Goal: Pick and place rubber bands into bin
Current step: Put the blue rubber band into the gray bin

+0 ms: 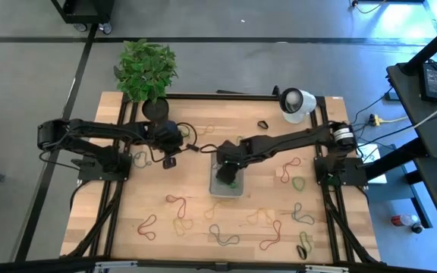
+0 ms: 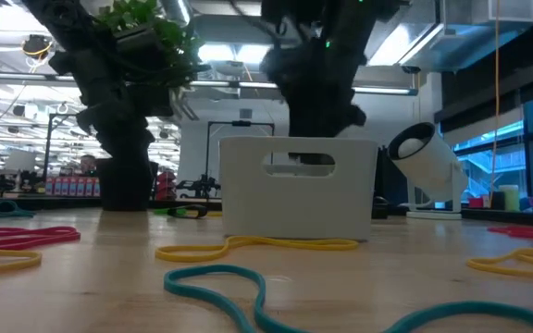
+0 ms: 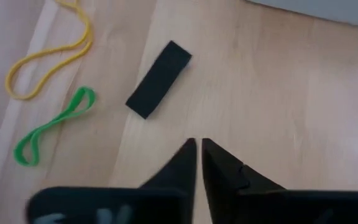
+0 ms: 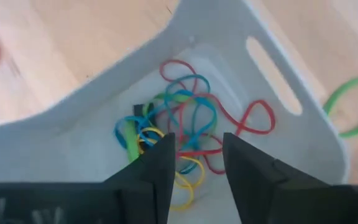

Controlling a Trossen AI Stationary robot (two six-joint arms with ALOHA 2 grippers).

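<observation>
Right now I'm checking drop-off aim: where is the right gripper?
In the high view, the right gripper hangs open over the bin at table centre, above the rubber bands inside.

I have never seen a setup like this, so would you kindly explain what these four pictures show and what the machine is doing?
Two dark robot arms work at a wooden table. One picture looks down from above, one looks level across the tabletop, and two come from cameras on the wrists. Loose rubber bands lie scattered on the wood, and a small black block lies near the left pincer, which is shut and empty. The right pincer hangs open over the white bin, where a tangle of coloured bands already lies. A potted plant and a white lamp stand at the far edge.
</observation>
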